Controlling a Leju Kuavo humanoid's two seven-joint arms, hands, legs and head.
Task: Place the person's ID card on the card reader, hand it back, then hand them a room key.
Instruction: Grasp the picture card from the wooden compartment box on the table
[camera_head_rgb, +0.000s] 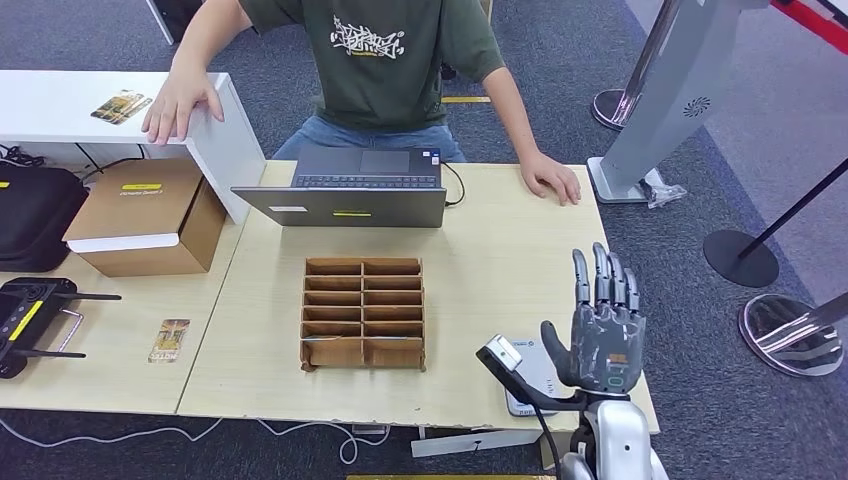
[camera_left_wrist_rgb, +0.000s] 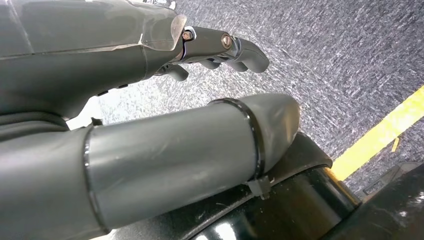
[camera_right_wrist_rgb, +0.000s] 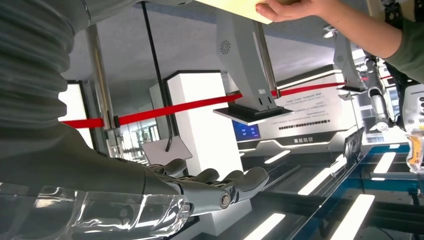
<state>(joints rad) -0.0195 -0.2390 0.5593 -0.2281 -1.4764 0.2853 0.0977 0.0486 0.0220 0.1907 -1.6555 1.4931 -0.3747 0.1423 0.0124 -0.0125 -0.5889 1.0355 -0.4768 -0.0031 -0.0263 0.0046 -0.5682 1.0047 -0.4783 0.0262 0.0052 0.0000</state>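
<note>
Fingers forward, palm down: the right hand (camera_head_rgb: 605, 325) is held nearly level over the near right corner of the table (camera_head_rgb: 500, 270), fingers straight and apart, holding nothing. That does not read as an offer, a flat palm waiting to be handed an ID card. No ID card is in the hand yet, and I cannot make one out in the person's hand (camera_head_rgb: 552, 178), which lies flat on the table edge well beyond the fingertips.

Just beneath the wrist and slightly to its inner side sits the card reader (camera_head_rgb: 530, 385), a small pale pad partly hidden by the arm's camera. Sensible parking: once a card is in the hand, the reader is the shortest possible drop away.

Further to the inner side of the hand, mid-table, is the wooden slotted tray (camera_head_rgb: 363, 313), presumably for room keys, though I cannot tell whether any slot holds one. Beyond it stands the laptop (camera_head_rgb: 345, 188).

The left hand (camera_left_wrist_rgb: 220, 47) hangs low over grey carpet, fingers loosely curled with nothing in them, out of the way.

My judgement: the task is at its start, card not yet received.
</note>
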